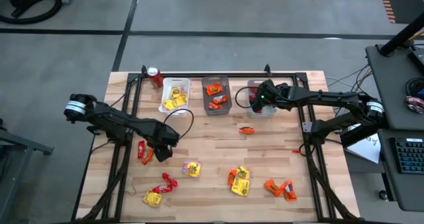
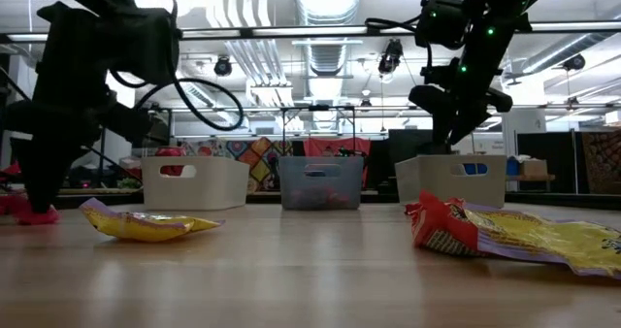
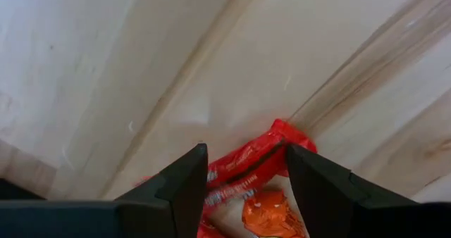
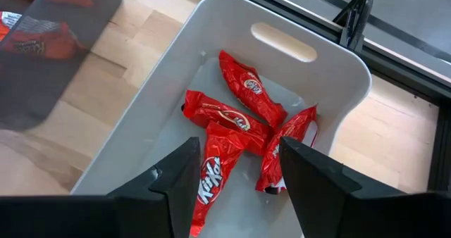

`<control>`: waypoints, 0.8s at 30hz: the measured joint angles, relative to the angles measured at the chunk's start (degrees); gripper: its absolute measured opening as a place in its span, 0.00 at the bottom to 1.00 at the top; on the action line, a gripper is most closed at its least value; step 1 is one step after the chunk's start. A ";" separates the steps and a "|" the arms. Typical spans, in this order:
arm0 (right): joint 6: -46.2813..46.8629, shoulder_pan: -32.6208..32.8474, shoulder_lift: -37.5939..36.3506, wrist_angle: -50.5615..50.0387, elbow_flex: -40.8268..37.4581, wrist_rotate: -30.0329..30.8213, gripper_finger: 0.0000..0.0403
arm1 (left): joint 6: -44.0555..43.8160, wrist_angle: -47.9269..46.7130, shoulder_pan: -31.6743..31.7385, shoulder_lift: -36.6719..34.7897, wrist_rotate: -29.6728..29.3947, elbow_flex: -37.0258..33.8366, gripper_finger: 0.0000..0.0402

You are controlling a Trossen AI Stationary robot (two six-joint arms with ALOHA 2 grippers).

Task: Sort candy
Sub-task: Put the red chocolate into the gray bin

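Small shiny candy packets lie scattered on the wooden table. My left gripper is low over the table's left part and open. Its fingers stand on either side of a red packet that lies partly over an orange packet. My right gripper hovers open above the right white bin at the far edge. Several red packets lie on that bin's floor, one showing between the fingers. The left white bin holds yellow packets and the grey middle bin orange ones. My left gripper comes from above, with one finger at each side of the red packet's near end, which lies flat on the table. I cannot tell whether the fingers touch it.
Loose packets lie at the near side: yellow and red, a yellow one, a yellow-orange cluster, orange ones, and a single one mid-table. A red soda can stands at the far left corner. Black frame rails border the table.
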 joint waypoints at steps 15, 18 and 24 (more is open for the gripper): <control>0.20 2.48 0.02 1.03 0.00 -0.13 0.45 | 2.92 0.23 -0.04 1.21 0.07 -0.10 0.16; 0.22 2.67 0.02 1.04 0.00 -0.16 0.45 | 3.00 0.23 -0.02 0.13 -0.43 -0.20 0.04; -0.13 2.66 -0.16 1.01 0.00 -1.20 0.45 | 3.52 1.34 -0.57 -3.51 -3.24 -0.01 0.01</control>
